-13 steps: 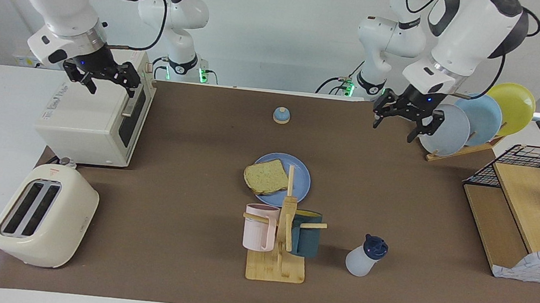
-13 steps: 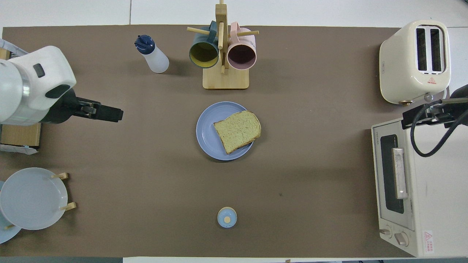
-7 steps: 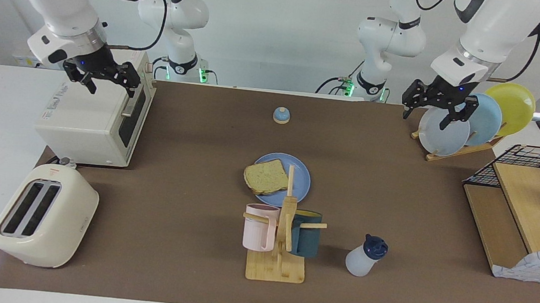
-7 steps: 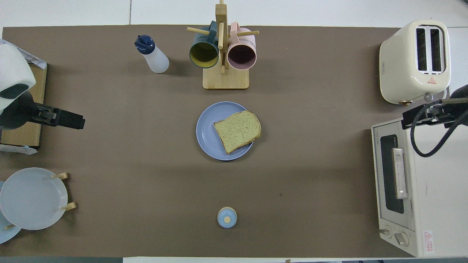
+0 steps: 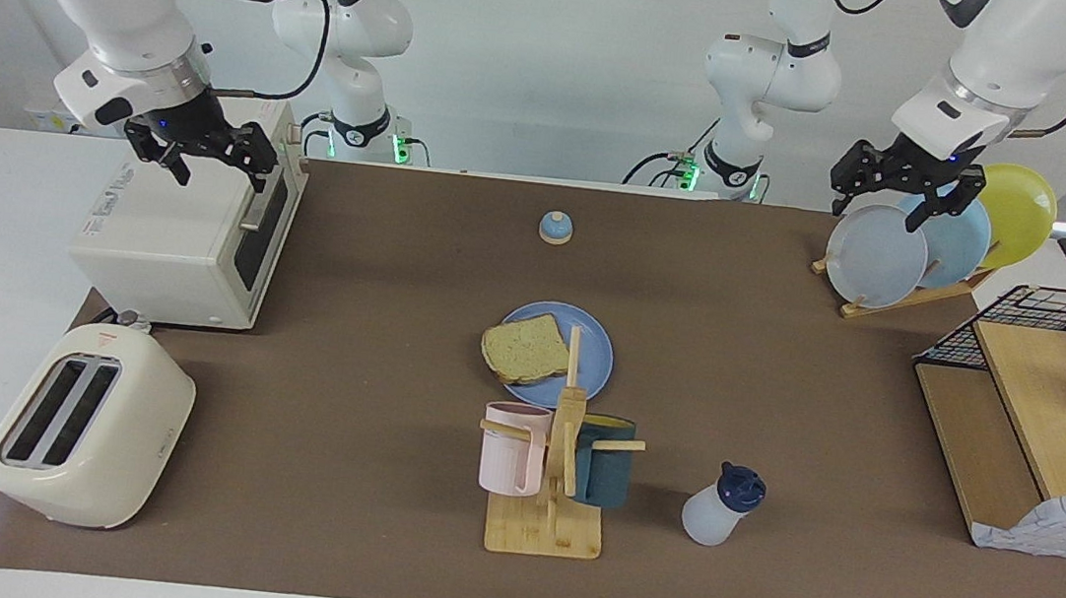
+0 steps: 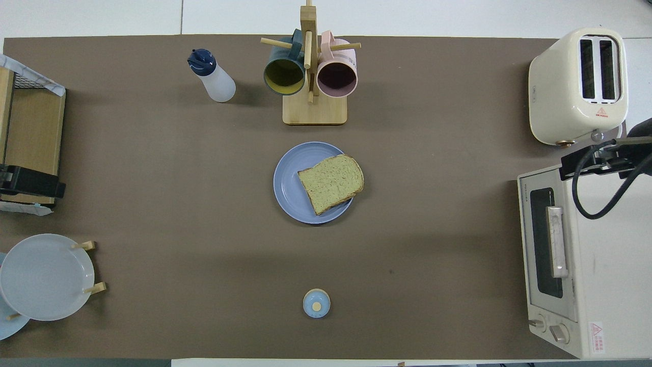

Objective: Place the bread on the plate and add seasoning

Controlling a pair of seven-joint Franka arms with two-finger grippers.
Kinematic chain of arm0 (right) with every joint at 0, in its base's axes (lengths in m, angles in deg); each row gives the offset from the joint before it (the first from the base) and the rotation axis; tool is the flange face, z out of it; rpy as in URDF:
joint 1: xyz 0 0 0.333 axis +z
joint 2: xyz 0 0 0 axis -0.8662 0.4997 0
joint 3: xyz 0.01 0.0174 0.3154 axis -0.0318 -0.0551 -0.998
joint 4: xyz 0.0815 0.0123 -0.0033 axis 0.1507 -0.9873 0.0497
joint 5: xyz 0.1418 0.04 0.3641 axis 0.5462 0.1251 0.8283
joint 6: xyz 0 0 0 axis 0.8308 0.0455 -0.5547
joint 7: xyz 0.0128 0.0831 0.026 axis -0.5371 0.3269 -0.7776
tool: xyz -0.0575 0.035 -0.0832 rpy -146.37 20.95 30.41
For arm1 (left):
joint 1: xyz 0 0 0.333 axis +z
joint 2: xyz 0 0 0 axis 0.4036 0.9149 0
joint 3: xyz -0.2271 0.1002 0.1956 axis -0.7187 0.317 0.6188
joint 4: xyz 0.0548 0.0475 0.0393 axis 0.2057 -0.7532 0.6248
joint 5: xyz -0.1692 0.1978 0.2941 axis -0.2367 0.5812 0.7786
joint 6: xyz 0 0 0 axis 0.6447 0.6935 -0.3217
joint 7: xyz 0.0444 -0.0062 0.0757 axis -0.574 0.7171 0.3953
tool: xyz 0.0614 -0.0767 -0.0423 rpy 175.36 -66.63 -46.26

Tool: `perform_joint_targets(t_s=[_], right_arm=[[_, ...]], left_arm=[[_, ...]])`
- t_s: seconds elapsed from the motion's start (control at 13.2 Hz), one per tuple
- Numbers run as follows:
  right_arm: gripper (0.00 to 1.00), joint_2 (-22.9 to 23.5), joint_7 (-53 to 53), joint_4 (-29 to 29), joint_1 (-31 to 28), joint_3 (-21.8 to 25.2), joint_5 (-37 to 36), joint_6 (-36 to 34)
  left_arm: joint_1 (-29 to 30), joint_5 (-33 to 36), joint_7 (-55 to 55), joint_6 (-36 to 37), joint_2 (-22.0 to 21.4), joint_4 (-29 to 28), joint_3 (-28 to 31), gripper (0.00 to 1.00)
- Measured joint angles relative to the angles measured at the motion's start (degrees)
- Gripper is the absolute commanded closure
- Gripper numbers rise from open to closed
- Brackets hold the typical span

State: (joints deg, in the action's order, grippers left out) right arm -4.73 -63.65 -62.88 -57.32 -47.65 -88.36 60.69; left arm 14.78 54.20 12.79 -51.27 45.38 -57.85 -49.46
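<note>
Bread [image 5: 526, 349] already sits on the plate [image 5: 595, 345], so we count the first half of the task as done; one crust corner overhangs the rim toward the right arm's end of the table. We take the plate as our landmark, mid-mat.

Largest first:
- Toaster oven [image 5: 187, 228] stands toward the right arm's end from the plate. Right gripper [image 5: 202, 157] hangs over its top, fingers spread, holding nothing. We read that arm as waiting.
- Toaster [image 5: 89, 426] is at the same end, farther from the robots than the plate.
- Wooden shelf with a wire basket [image 5: 1036, 416] is toward the left arm's end from the plate.
- Rack of upright plates [image 5: 930, 242] is at that end, nearer to the robots than the plate. Left gripper [image 5: 906, 193] is over the shelf's near end, jaws apart, empty.
- Mug tree [image 5: 555, 470] is just beside the plate, farther from the robots, carrying a pink and a teal mug.
- Seasoning [image 5: 717, 507] bottle stands upright, farther from the robots than the plate, beside the mug tree on the left arm's side, well apart from both grippers.
- Small bell [image 5: 555, 227] is nearer to the robots than the plate.

Step in hand, as we judge it: the seasoning. Nothing is gripped yet. Next move calls for the left arm, the closer one, to reach the bottle, close on its body below the cap, carry it over the bread and tip it. The mug tree pegs sit close to that path.
</note>
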Motion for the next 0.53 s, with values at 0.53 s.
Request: perform_joint_targets(t_s=[0.53], right_arm=[[0.00, 0.00, 0.00, 0.00, 0.00, 0.00, 0.00, 0.00]], left_arm=[[2.44, -1.95, 1.11, -1.94, 3.43, 1.70, -2.14, 0.00]])
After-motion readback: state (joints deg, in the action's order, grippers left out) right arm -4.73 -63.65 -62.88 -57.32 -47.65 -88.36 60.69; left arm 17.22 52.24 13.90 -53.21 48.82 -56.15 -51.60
